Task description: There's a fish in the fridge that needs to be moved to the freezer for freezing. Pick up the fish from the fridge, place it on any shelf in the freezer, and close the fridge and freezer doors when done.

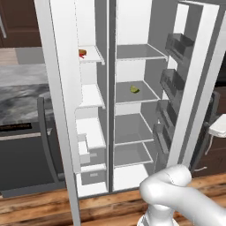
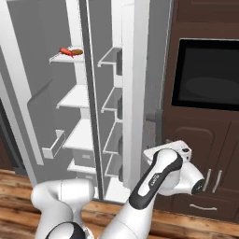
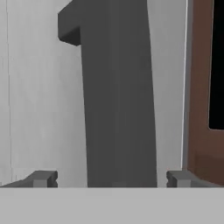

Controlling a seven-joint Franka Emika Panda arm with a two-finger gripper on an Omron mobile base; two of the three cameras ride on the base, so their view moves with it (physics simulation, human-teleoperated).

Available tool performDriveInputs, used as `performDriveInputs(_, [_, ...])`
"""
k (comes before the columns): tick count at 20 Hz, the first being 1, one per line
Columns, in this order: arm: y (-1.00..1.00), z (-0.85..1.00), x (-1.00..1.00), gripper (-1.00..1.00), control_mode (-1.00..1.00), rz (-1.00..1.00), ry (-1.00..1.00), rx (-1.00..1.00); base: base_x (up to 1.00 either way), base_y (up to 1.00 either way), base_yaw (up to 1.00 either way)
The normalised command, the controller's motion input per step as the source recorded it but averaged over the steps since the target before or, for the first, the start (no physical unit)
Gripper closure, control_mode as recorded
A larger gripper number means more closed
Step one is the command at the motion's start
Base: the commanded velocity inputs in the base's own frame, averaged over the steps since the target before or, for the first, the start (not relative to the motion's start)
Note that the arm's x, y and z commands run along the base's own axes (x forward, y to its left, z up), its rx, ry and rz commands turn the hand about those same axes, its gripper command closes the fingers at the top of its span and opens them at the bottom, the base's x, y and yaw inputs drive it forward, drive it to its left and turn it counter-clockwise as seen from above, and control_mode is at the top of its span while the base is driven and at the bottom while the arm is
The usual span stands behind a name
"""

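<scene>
The fish [image 1: 82,53] [image 2: 65,51], small and red-orange, lies on the top white shelf of the freezer [image 1: 90,132], beside a brown lump [image 2: 77,52]. Both the freezer door [image 1: 57,88] and the fridge door [image 1: 198,79] stand open. The fridge [image 1: 132,128] holds a yellow-green fruit [image 1: 134,89] on its second shelf. My gripper [image 3: 111,179] is open and faces the outer side of the fridge door [image 3: 39,87]. Its dark grey bar handle [image 3: 118,100] stands upright just ahead, between the fingertips [image 3: 43,178]. My white hand [image 1: 218,126] shows behind that door's edge.
Dark brown cabinets with a black oven window [image 2: 207,74] stand close on the right of the fridge door [image 2: 135,84]. A marble counter [image 1: 22,92] and a dark appliance [image 1: 22,154] lie left of the freezer door. The floor is wood planks [image 1: 44,207].
</scene>
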Motion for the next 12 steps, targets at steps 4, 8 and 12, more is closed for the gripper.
performDriveInputs(4, [0.85,-0.04,0.10,-1.00,-1.00,0.30,0.00,0.00,0.00,0.00,0.00])
performDriveInputs(8, [0.99,-0.11,0.16,-1.00,-1.00,0.26,0.00,0.00,0.00,0.00,0.00])
performDriveInputs(12, [1.00,-0.12,0.33,-1.00,-1.00,0.22,0.00,0.00,0.00,0.00,0.00])
